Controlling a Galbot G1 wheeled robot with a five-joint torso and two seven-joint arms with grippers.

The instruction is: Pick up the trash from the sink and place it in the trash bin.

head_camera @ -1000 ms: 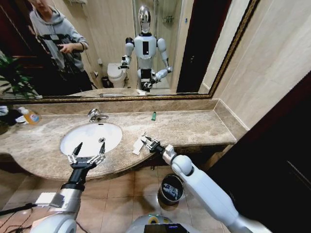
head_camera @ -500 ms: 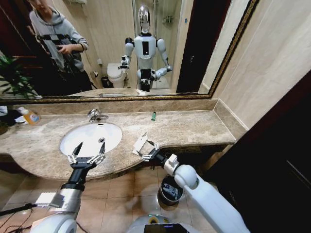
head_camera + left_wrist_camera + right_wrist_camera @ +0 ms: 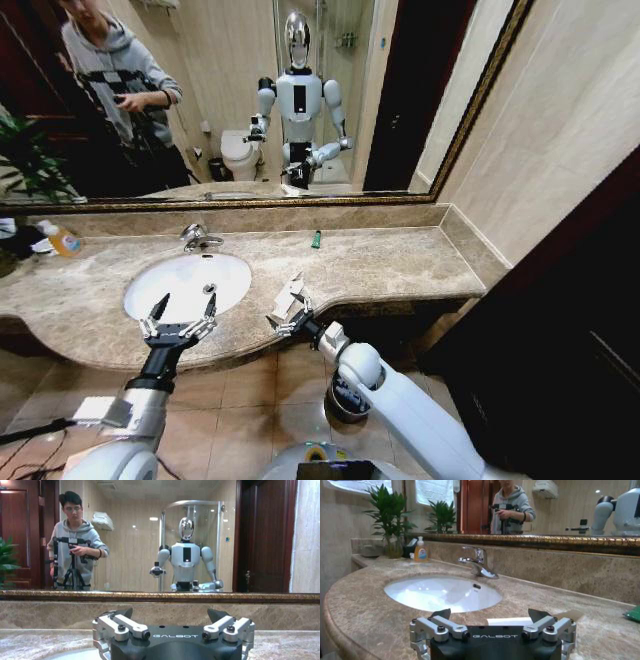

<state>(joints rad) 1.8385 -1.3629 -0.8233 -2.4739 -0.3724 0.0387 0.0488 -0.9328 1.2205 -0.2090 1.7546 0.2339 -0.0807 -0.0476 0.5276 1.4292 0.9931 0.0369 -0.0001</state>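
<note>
Nearest the robot, on the tan tiled floor below the counter, stands the trash bin (image 3: 345, 398), round and black with a shiny silver rim, partly hidden behind the right arm. Above it the right gripper (image 3: 290, 317) sits at the front edge of the countertop (image 3: 400, 265), its fingers spread wide and holding nothing, just at the near end of a long flat white packet (image 3: 289, 295) that lies on the stone beside the basin. The left gripper (image 3: 178, 325) hovers over the near rim of the sink (image 3: 187, 285), its dark pointed fingers likewise spread apart and empty. The sink is one smooth white oval bowl set into beige, marble-veined stone with a curved front edge; a single chrome faucet (image 3: 197, 237) stands behind it. Farther back, near the wall, one tiny green tube (image 3: 316, 239) lies alone on the counter, well apart from the packet. At the far left corner stands one white-capped soap bottle (image 3: 62, 238). A gilt-framed mirror (image 3: 250, 100) rises behind the counter.
</note>
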